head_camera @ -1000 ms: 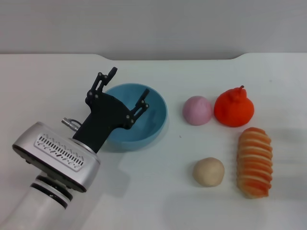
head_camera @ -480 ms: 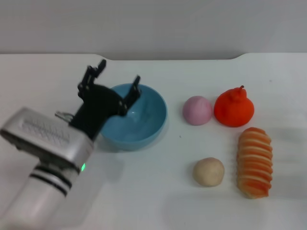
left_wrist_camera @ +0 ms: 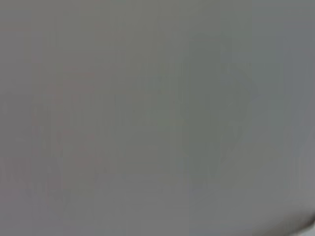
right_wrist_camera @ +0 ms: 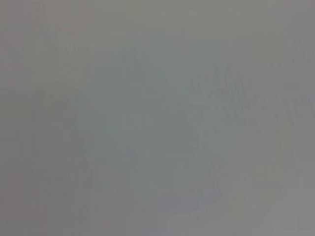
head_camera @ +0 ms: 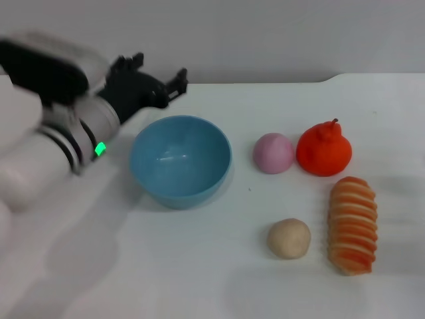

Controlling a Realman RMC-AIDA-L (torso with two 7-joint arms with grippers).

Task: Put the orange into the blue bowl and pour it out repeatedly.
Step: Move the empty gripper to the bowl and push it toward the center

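Observation:
The light blue bowl (head_camera: 180,159) stands upright and empty on the white table, left of centre in the head view. The red-orange orange (head_camera: 324,150) with its stem nub rests on the table to the right, well apart from the bowl. My left gripper (head_camera: 158,74) hangs above and behind the bowl's far left rim, open, with nothing between its black fingers. The right arm is out of view. Both wrist views show only plain grey.
A pink ball (head_camera: 273,153) sits just left of the orange. A beige ball (head_camera: 289,238) and a striped orange-and-cream loaf (head_camera: 352,224) lie nearer the front right. The table's far edge runs behind the bowl.
My left gripper has moved back from above the bowl's far-left side to a spot above and behind it. The bowl and the fruits have stayed in place.

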